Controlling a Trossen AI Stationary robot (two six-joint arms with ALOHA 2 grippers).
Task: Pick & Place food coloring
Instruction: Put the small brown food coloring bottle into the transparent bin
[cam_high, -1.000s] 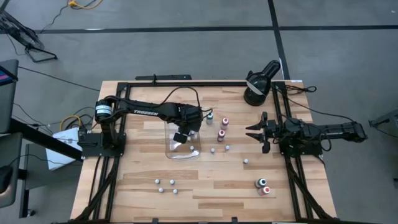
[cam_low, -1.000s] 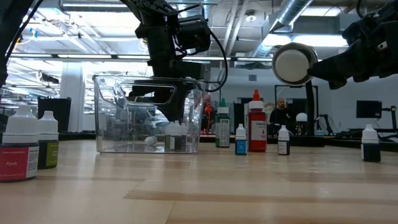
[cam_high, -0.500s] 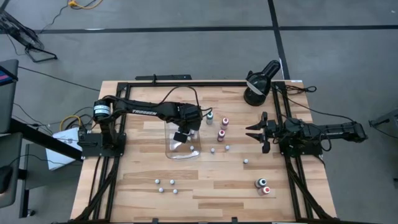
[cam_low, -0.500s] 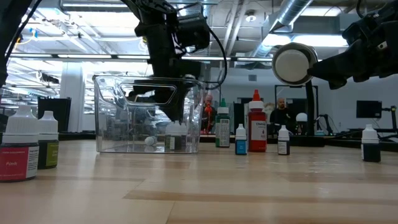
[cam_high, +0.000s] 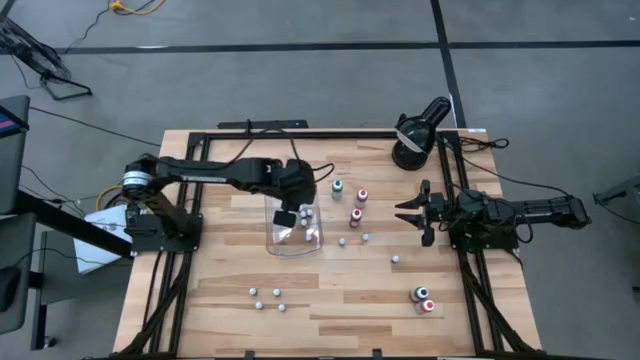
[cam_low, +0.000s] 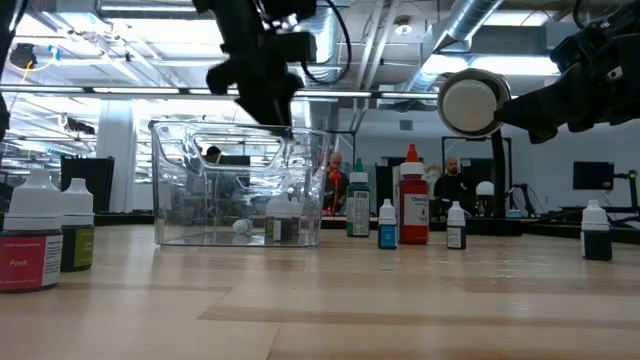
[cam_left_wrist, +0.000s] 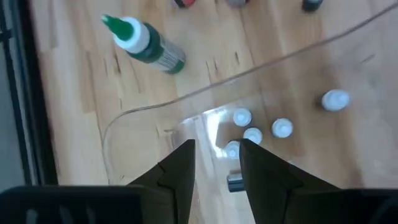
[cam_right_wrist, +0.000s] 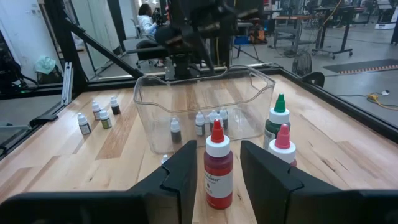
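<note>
So several food coloring bottles (cam_left_wrist: 252, 135) sit inside the clear tray (cam_high: 272, 238), with more scattered over the table (cam_high: 330, 290). The left gripper (cam_high: 288, 211) hovers above the tray, fingers slightly apart and empty. The right gripper (cam_high: 412, 213) waits aside, part-open, holding nothing.

table (cam_high: 340, 300): light wood planks, black frame | tray (cam_right_wrist: 249, 84): clear | bottles: red w/ white neck (cam_right_wrist: 218, 168), green w/ white neck (cam_left_wrist: 149, 46), small white-capped (cam_left_wrist: 282, 128) | lamp (cam_high: 415, 135): black | arms: black
</note>
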